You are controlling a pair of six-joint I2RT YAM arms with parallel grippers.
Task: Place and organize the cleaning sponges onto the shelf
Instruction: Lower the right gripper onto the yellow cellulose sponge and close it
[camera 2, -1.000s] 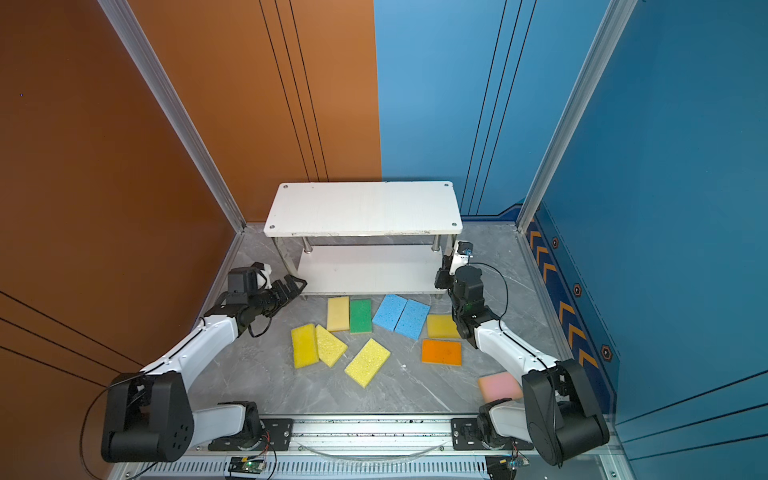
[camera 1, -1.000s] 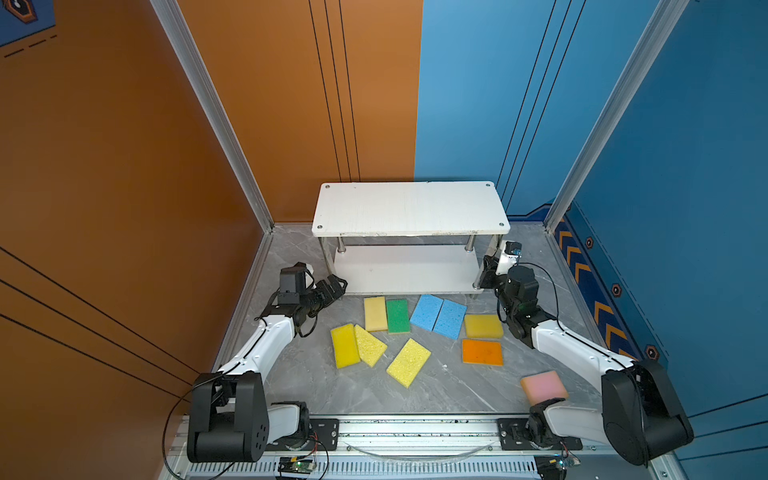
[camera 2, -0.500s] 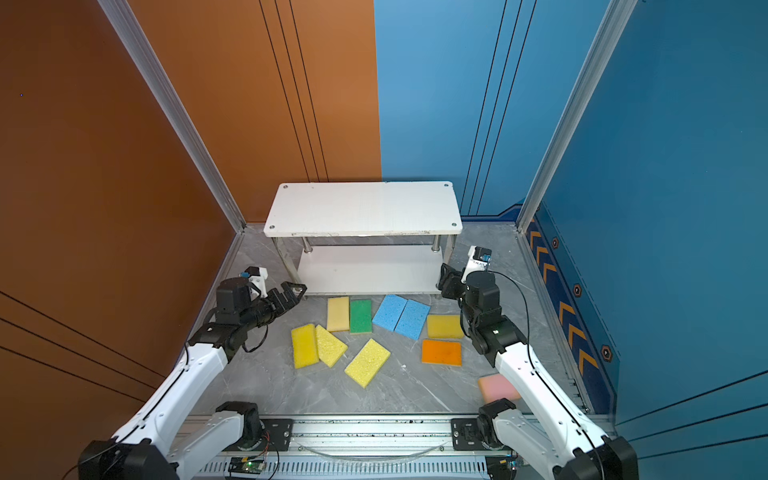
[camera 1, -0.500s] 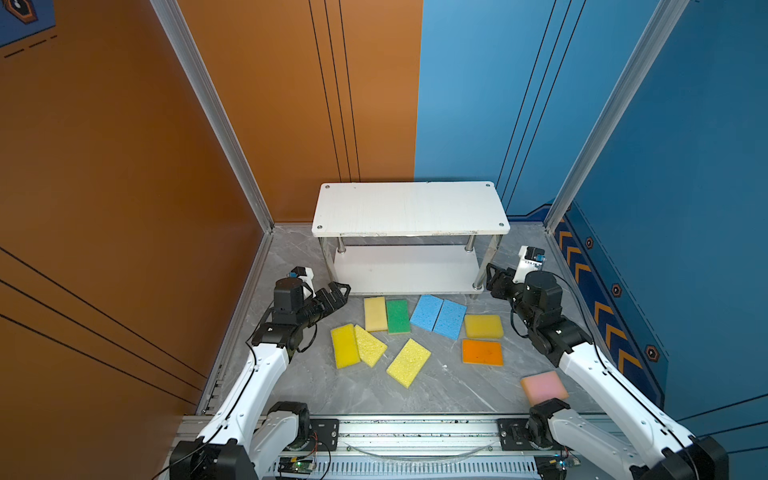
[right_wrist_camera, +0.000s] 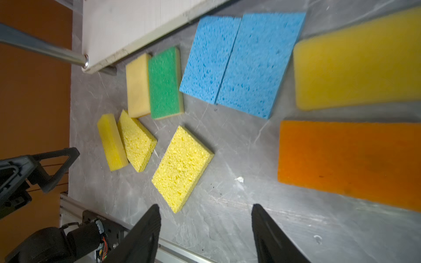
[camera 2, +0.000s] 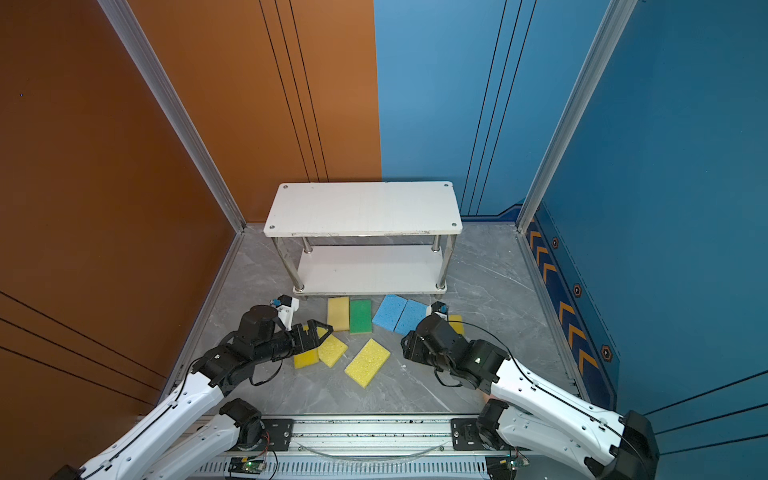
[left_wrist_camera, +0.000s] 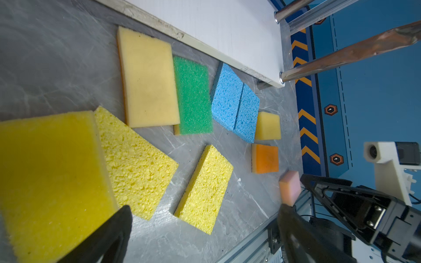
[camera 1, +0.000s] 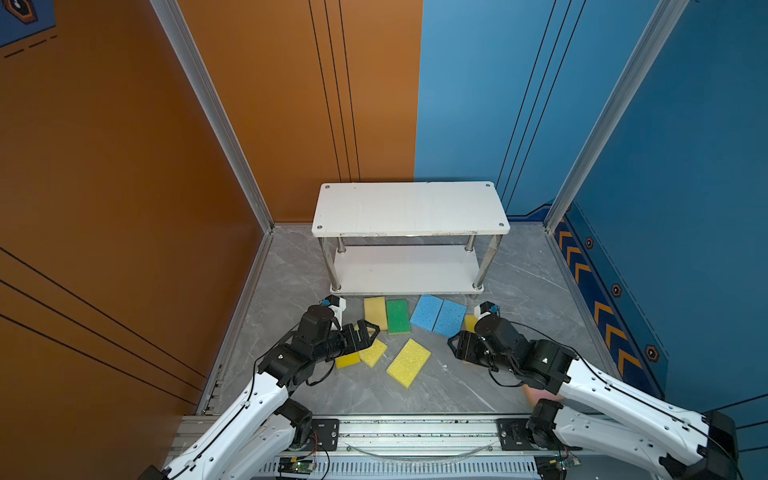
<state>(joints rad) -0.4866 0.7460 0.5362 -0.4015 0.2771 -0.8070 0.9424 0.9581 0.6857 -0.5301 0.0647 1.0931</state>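
- Both top views: a small white two-tier shelf with shiny metal posts (camera 1: 409, 208) stands midway along the far edge of the grey marbled tabletop (camera 1: 519, 291), both boards bare. The cleaning sponges, flat foam rectangles, all lie on the tabletop between the shelf's front edge and the near rail (camera 1: 415, 428).
- Same views: the left gripper (camera 1: 369, 336) hovers with jaws spread above two yellow sponges (camera 1: 373, 352). The right gripper (camera 1: 454, 347) hovers too, near the right end of the row, and its arm hides what is beneath.
- Left wrist view: jaws wide apart, nothing between them. The beige sponge (left_wrist_camera: 148, 79) touches the green-faced sponge (left_wrist_camera: 193, 95). Two light-blue sponges (left_wrist_camera: 225, 98) butt together. A pink sponge (left_wrist_camera: 290, 189) sits by the near edge, toward the right corner.
- Right wrist view: jaws apart and empty, over bare tabletop just beside the orange sponge (right_wrist_camera: 348, 159). A lone porous yellow sponge (right_wrist_camera: 182, 168) lies clear of the others.
- Handling, my judgement — light, soft, squashy, rough enough not to slip. Pinch across the short width at mid-length. The lone yellow one leaves finger room along both long sides — the touching pairs don't.
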